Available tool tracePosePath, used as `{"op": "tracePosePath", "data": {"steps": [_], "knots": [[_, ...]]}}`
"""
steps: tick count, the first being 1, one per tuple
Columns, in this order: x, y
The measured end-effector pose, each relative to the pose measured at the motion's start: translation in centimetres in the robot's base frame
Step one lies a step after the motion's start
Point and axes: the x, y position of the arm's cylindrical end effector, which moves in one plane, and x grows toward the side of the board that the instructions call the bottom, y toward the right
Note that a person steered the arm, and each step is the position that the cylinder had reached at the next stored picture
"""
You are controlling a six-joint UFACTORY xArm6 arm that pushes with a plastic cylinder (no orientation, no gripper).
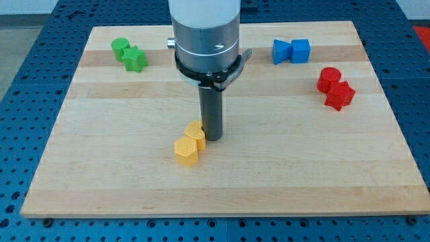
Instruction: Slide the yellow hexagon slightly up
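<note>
two yellow blocks sit near the middle of the wooden board (101,168): a yellow hexagon (187,150) on the near side and another yellow block (195,134) touching it just behind. my tip (213,138) stands just right of that far yellow block; it is a plain rod, with no jaws to open or close. green blocks (129,54) far left, blue blocks (291,51) and red blocks (335,87) far right.
</note>
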Motion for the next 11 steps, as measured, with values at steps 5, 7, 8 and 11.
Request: {"op": "tracePosePath", "data": {"steps": [5,7,8,11], "knots": [[2.3,1.9],[7.9,3.0],[9.8,0.0],[8.7,-3.4]]}}
